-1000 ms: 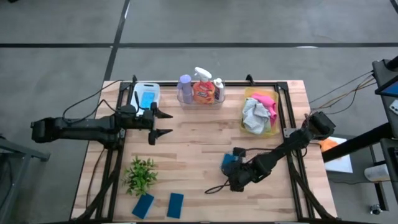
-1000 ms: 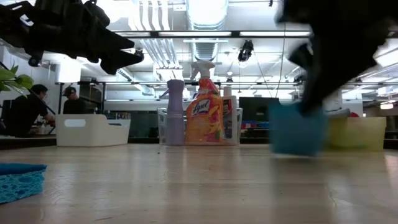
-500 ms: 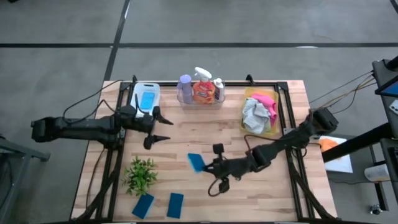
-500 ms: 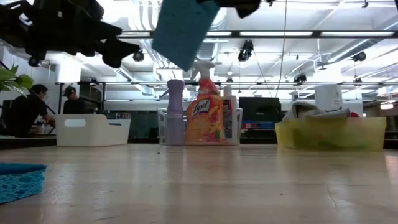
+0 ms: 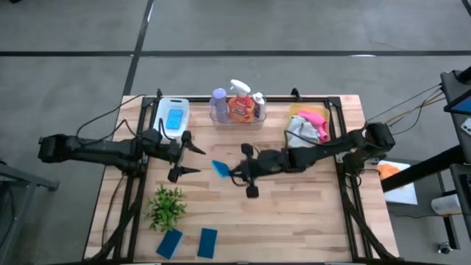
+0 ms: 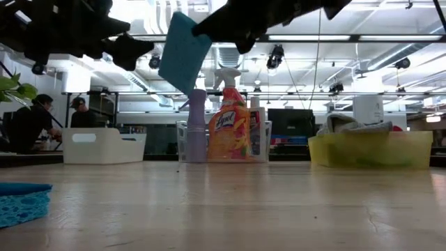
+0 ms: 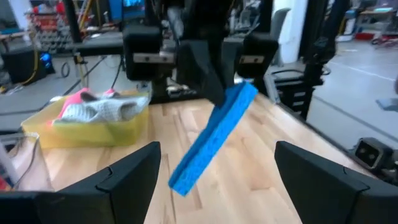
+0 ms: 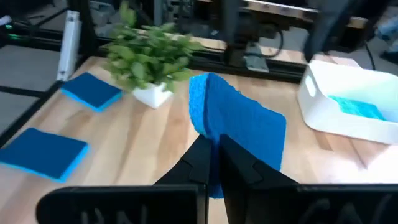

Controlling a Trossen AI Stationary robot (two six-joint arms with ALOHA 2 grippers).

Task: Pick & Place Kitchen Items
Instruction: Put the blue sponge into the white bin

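Note:
My right gripper [image 5: 234,171] reaches across the middle of the table and is shut on a blue sponge [image 5: 220,168], held high above the wood; the sponge also shows in the low view [image 6: 182,52]. My left gripper [image 5: 199,160] is open just left of this sponge; the left wrist view shows the sponge [image 7: 214,137] ahead of the spread fingers, apart from them. Another blue sponge [image 5: 174,118] lies in the white tray [image 5: 163,107]. Two more lie flat at the near left [image 5: 169,242] [image 5: 207,242]. The purple bottle [image 5: 218,103], orange spray bottle [image 5: 240,105] and small white bottle [image 5: 258,102] stand in the clear tray. The cloths [image 5: 305,131] lie in the yellow tray. My right gripper pinches the sponge by one end [image 8: 231,148] between its two fingers [image 8: 199,163], one on each flat face. The fingers come about level from the table's right side. The sponge sticks out past the fingertips toward my left gripper, tilted on edge and lifted clear of the table.
A small potted plant [image 5: 166,207] stands at the near left, beside the two loose sponges. The clear tray [image 5: 237,121] and the yellow tray [image 5: 324,151] stand along the far edge. Bare wood lies at the near middle and right [image 5: 294,221]. People sit beyond the table [image 6: 28,122].
My right gripper has lifted the blue sponge clear of the table at the centre right. It has carried it up, toward the table's left and a little toward the far edge, up to my left gripper. My left gripper has shifted a little toward the near edge, staying open.

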